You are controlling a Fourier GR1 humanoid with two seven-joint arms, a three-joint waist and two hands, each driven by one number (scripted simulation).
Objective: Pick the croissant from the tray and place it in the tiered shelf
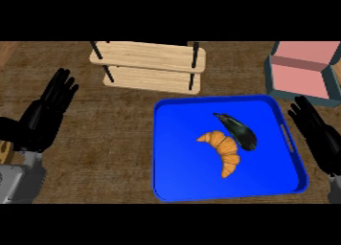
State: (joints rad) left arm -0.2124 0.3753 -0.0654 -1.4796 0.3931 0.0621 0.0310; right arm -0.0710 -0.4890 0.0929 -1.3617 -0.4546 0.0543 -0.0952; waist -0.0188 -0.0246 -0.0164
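Fingers straight, the right robot hand (320,139) holds nothing just beside the blue tray (175,184); the left robot hand (46,117), equally open, sits well apart over the table (117,153). On the tray the croissant (223,149) lies touching a dark eggplant (238,131). Beyond stand the wooden tiered shelf (148,60) and a pink box (304,72).

You'll see a dark, glossy eggplant (237,131) lying aslant right of centre. Farther back, at your right edge, an open teal box (301,79) with pink inside sits on the brown desk (102,143).
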